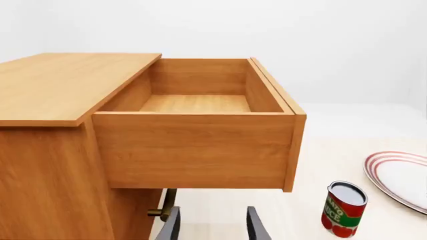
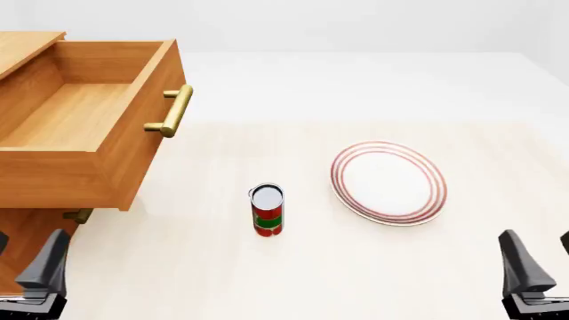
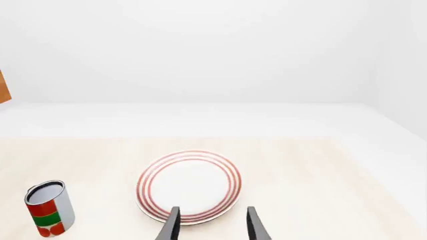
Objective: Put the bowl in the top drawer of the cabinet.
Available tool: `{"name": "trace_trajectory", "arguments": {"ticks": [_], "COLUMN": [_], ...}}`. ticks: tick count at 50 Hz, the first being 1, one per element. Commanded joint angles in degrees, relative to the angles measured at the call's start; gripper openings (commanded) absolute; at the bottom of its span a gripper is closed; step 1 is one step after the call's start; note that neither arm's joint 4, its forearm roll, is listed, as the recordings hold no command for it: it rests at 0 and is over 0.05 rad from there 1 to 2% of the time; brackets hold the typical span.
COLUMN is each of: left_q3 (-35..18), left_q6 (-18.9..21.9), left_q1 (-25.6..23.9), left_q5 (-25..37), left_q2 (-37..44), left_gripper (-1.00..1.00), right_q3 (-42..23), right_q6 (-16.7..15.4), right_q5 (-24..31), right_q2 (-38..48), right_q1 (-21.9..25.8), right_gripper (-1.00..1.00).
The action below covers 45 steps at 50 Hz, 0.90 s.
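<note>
So the left hand [image 2: 22, 270] sits low by the near corner of the cabinet [image 1: 53, 165], fingers spread apart and holding nothing. Just ahead of it and higher up, the top drawer [image 2: 84, 127] is pulled all the way out, brass handle [image 2: 173, 111] facing the middle of the desk [image 2: 356, 267]. Can't spot the bowl in any view. The right hand [image 3: 212, 225] is open too, gripping nothing, with the red-ringed plate [image 3: 189, 185] right in front of its fingertips. A tomato can [image 2: 266, 210] stands upright between both hands, apart from the plate.
</note>
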Motion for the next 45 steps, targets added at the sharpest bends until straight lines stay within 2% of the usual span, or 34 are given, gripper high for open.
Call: {"name": "trace_trajectory", "arguments": {"ticks": [1, 13, 15, 21, 24, 32, 45], "left_q3": [-0.16, -0.1, -0.07, -0.44, -0.37, -1.54, -8.9], "left_q6": [-0.57, 0.01, 1.58, -0.94, 0.36, -0.16, -4.75], "left_q1": [0.1, -0.41, -0.89, -1.57, -2.87, -4.29, -7.19], "left_q5": [-0.11, -0.16, -0.3, -0.08, 0.28, 1.94, 8.33], "left_q2": [0.56, 0.4, -0.01, -0.06, -0.09, 0.12, 0.18], "left_gripper": [1.0, 1.0, 1.0, 1.0, 1.0, 1.0, 1.0], "right_q3": [0.01, 0.02, 0.02, 0.02, 0.02, 0.02, 0.02], "right_q6": [-0.05, -0.06, -0.06, -0.06, -0.06, -0.07, -0.06], "right_q5": [0.08, 0.44, 0.51, 0.65, 0.74, 0.88, 0.88], "right_q2": [0.04, -0.06, -0.06, -0.06, -0.07, -0.07, -0.07], "right_q1": [0.0, -0.01, -0.01, -0.02, -0.02, -0.03, -0.02], "right_gripper": [1.0, 1.0, 1.0, 1.0, 1.0, 1.0, 1.0]}}
